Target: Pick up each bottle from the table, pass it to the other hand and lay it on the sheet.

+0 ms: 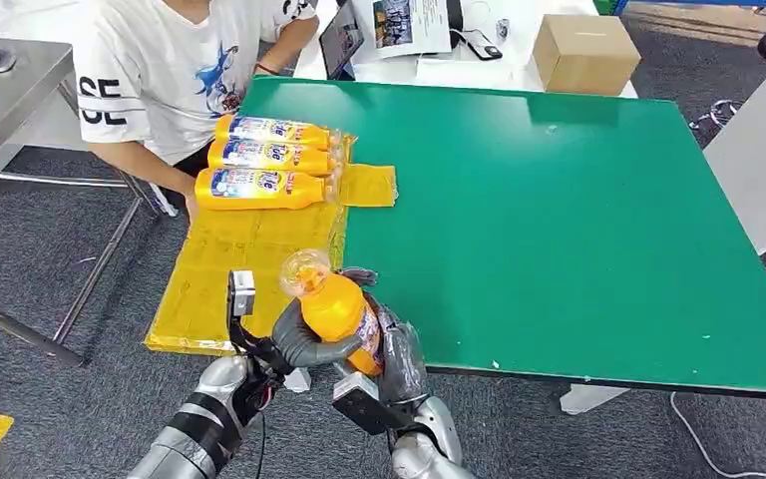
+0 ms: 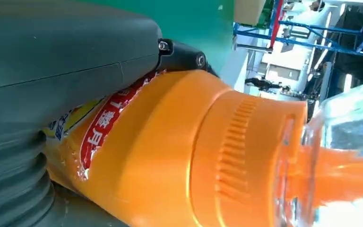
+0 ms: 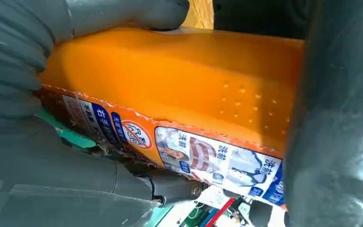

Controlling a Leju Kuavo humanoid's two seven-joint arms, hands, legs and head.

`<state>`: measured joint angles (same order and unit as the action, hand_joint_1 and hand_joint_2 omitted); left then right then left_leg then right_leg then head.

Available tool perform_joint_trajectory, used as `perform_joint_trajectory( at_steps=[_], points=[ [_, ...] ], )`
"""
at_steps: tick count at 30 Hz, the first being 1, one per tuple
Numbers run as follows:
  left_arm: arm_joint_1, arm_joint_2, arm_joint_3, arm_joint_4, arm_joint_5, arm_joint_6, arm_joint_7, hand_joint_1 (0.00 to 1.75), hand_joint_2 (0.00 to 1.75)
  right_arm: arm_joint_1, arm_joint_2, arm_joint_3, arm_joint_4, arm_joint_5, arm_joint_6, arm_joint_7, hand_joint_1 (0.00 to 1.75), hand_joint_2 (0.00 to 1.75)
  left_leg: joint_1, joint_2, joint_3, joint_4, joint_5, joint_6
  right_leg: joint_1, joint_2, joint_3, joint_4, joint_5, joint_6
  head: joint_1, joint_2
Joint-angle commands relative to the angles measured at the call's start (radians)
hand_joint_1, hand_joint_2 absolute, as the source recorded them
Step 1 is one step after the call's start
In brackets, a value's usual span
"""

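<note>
Grey carpet floor (image 1: 50,249), green table (image 1: 559,220), cardboard box (image 1: 586,52)

Both arms bent inward, hands meeting: left hand (image 1: 304,344) and right hand (image 1: 394,349) both wrapped around one bottle (image 1: 337,307).

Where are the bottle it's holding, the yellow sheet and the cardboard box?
held bottle (image 1: 339,311), head view, orange body between both hands.
yellow sheet (image 1: 221,261), head view, bare middle part.
cardboard box (image 1: 586,52), head view, front face.
</note>
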<state>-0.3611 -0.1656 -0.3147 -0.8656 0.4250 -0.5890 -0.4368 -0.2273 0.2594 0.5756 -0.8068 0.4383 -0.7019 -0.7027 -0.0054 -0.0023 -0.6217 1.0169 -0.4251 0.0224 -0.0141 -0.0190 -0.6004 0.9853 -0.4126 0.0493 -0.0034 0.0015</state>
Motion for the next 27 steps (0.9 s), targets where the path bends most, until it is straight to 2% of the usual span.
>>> perform_joint_trajectory(
  at_steps=[1, 10, 12, 13, 14, 15, 16, 20, 25, 27],
  points=[
    [-0.032, 0.018, -0.080, 0.044, 0.030, -0.019, 0.025, 1.75, 1.75, -0.053, 0.009, -0.010, 0.107, 0.036, 0.004, 0.005, 1.75, 1.75, 0.001, 0.001, 0.004, -0.001, -0.001, -0.001, 0.001, 0.002, 0.004, -0.001, -0.001, -0.002, 0.000, 0.000],
    [-0.033, 0.029, -0.110, 0.032, 0.060, -0.005, 0.027, 1.75, 1.75, -0.055, 0.021, -0.107, 0.068, 0.130, 0.004, 0.005, 1.75, 1.75, 0.001, 0.000, 0.003, 0.000, -0.001, -0.001, 0.001, 0.001, 0.003, 0.000, -0.001, -0.002, 0.000, 0.000],
    [-0.033, 0.028, -0.109, 0.024, 0.063, -0.001, 0.029, 1.75, 1.75, -0.061, 0.021, -0.121, 0.052, 0.133, 0.004, 0.005, 1.69, 1.75, 0.001, 0.000, 0.004, 0.000, -0.001, -0.002, 0.001, 0.001, 0.004, 0.000, -0.001, -0.002, 0.000, 0.000],
    [-0.032, 0.028, -0.109, 0.022, 0.063, 0.001, 0.029, 1.75, 1.75, -0.064, 0.021, -0.120, 0.053, 0.128, 0.004, 0.005, 1.47, 1.75, 0.000, 0.000, 0.001, 0.000, 0.000, -0.001, 0.000, 0.001, 0.001, 0.000, 0.000, -0.001, 0.000, 0.000],
    [-0.032, 0.028, -0.106, 0.020, 0.062, 0.009, 0.030, 1.75, 1.75, -0.074, 0.022, -0.122, 0.069, 0.126, 0.004, 0.005, 0.00, 1.75, 0.001, 0.000, 0.004, 0.000, -0.001, -0.002, 0.001, 0.001, 0.004, 0.000, -0.001, -0.002, 0.000, 0.000],
    [-0.028, 0.029, -0.100, 0.014, 0.061, 0.025, 0.031, 1.75, 1.75, -0.089, 0.027, -0.127, 0.084, 0.109, 0.012, 0.005, 0.00, 1.75, 0.001, 0.000, 0.003, 0.000, -0.001, -0.001, 0.001, 0.001, 0.003, 0.000, -0.001, -0.001, 0.000, 0.000],
    [-0.026, 0.030, -0.094, 0.010, 0.060, 0.039, 0.031, 1.75, 1.75, -0.095, 0.026, -0.123, 0.084, 0.104, 0.025, 0.005, 0.00, 0.00, 0.001, 0.001, 0.004, 0.000, -0.002, -0.002, 0.001, 0.002, 0.004, 0.000, -0.001, -0.002, 0.000, 0.000],
    [-0.020, 0.024, -0.033, -0.022, -0.001, 0.145, -0.008, 1.75, 1.75, -0.073, 0.019, -0.127, -0.014, 0.056, 0.125, 0.005, 0.00, 0.00, 0.001, 0.003, 0.004, 0.001, -0.002, -0.002, 0.001, 0.004, 0.003, 0.000, -0.001, -0.002, 0.000, 0.000],
    [-0.044, 0.002, 0.103, -0.090, -0.272, 0.505, -0.076, 1.75, 1.75, -0.005, -0.013, -0.127, -0.250, 0.015, 0.182, 0.031, 0.00, 0.00, 0.001, 0.001, 0.001, 0.001, -0.001, -0.001, 0.001, 0.002, 0.001, 0.001, -0.001, -0.002, 0.000, 0.000],
    [-0.051, -0.004, 0.141, -0.103, -0.323, 0.562, -0.082, 1.75, 1.75, 0.014, -0.023, -0.128, -0.311, 0.011, 0.188, 0.044, 0.00, 0.00, 0.002, 0.000, 0.002, 0.001, -0.002, -0.002, 0.001, 0.002, 0.003, 0.001, -0.001, -0.002, 0.000, 0.000]
  ],
)
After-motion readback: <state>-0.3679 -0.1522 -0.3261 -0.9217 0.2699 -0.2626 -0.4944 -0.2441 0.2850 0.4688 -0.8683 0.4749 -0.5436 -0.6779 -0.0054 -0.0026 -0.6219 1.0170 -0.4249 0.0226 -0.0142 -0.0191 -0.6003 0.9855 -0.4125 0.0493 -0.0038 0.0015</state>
